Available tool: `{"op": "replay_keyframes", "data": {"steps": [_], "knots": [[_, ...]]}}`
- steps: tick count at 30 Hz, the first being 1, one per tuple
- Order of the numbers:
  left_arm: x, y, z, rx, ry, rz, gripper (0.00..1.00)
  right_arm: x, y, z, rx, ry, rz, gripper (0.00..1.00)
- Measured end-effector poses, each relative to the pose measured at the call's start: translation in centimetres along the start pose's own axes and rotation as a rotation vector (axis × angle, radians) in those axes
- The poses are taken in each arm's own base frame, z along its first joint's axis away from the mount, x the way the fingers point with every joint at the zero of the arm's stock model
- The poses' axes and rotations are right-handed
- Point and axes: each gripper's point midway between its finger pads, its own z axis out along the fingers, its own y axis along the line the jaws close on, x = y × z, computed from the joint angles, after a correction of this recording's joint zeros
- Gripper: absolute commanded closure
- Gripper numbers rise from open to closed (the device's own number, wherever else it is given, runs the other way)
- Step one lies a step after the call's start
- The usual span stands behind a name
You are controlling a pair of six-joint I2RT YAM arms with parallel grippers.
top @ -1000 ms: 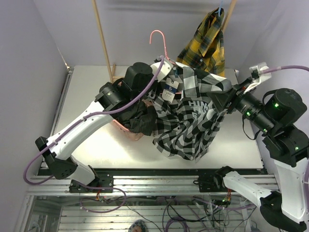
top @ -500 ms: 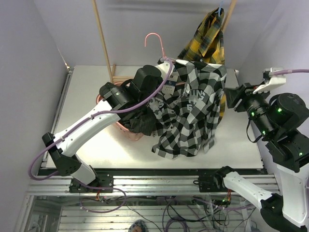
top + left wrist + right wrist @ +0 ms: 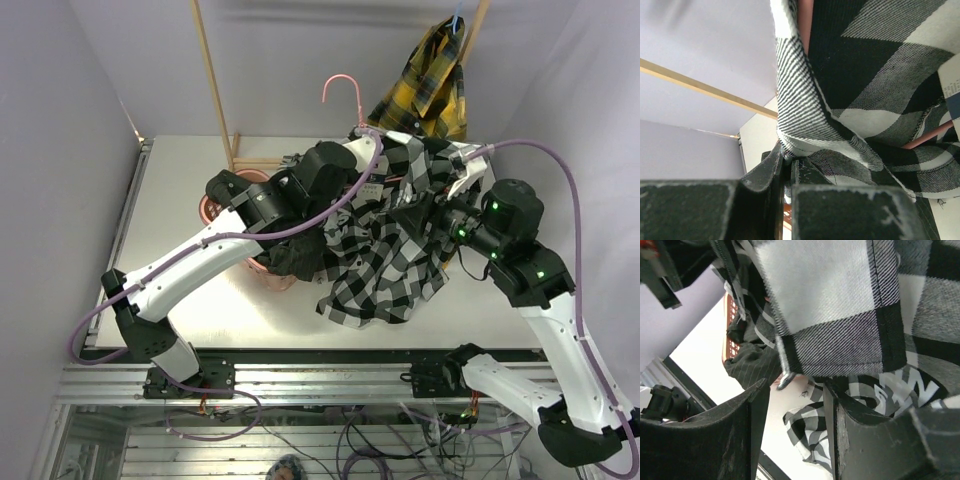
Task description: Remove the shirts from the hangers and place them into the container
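Check shirt (image 3: 385,260) hung bunched above the table (image 3: 200,290), between the arms and beside the pink basket (image 3: 208,208), with the pink hanger (image 3: 340,88) threaded through its collar end. The left gripper (image 3: 787,160) was clenched on a fold near the collar, probably bearing the weight so the hanger could slip out. The right gripper (image 3: 796,385) stood released, jaws apart at the cloth's edge. The basket held only a dark garment (image 3: 292,252).

Check shirt (image 3: 840,315) drapes above parted jaws (white lettering lower right); pink basket (image 3: 726,340) far left.
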Motion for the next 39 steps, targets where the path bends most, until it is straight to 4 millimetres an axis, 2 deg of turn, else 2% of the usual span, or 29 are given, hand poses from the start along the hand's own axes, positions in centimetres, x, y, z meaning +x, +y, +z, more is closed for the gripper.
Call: {"op": "replay_keyframes", "data": {"steps": [3, 7, 9, 11, 14, 17, 20, 24, 26, 28, 33, 39], "knots": [[-0.2, -0.2, -0.3, 0.005, -0.005, 0.004, 0.93, 1.0, -0.3, 0.9, -0.002, 0.012, 0.035, 0.53], [-0.4, -0.6, -0.7, 0.014, -0.01, 0.01, 0.93, 1.1, -0.4, 1.8, -0.004, -0.02, 0.066, 0.56], [-0.5, -0.8, -0.8, 0.018, -0.012, 0.01, 0.93, 1.1, -0.8, 2.3, 0.008, -0.045, 0.083, 0.72], [-0.5, -0.9, -0.9, 0.02, -0.014, 0.01, 0.93, 1.3, -1.6, 2.7, 0.042, -0.063, 0.101, 1.0], [-0.2, -1.1, -0.9, 0.018, -0.009, 0.011, 0.93, 1.3, -3.1, 2.9, 0.125, -0.087, 0.128, 1.0], [0.7, -1.3, -1.0, 0.014, 0.006, 0.02, 0.93, 0.6, -4.9, 2.2, 0.239, -0.114, 0.133, 1.0], [2.0, -1.4, -1.1, 0.008, 0.025, 0.034, 0.93, -1.2, -6.9, -0.2, 0.397, -0.146, 0.117, 1.0], [4.1, -1.8, -1.6, 0.013, 0.041, 0.056, 0.93, -4.4, -8.2, -4.3, 0.548, -0.213, 0.091, 1.0], [4.6, -2.4, -2.2, 0.032, 0.02, 0.051, 0.93, -5.3, -8.5, -6.1, 0.603, -0.224, 0.079, 1.0], [4.6, -2.7, -2.8, 0.051, -0.012, 0.033, 0.93, -5.3, -8.7, -7.0, 0.634, -0.213, 0.068, 1.0], [5.1, -2.4, -4.3, 0.076, -0.094, -0.025, 0.93, -5.4, -8.8, -7.5, 0.664, -0.165, 0.037, 1.0], [5.5, -1.7, -5.0, 0.065, -0.153, -0.068, 0.93, -7.1, -7.6, -7.0, 0.606, -0.152, 0.006, 1.0]]}}
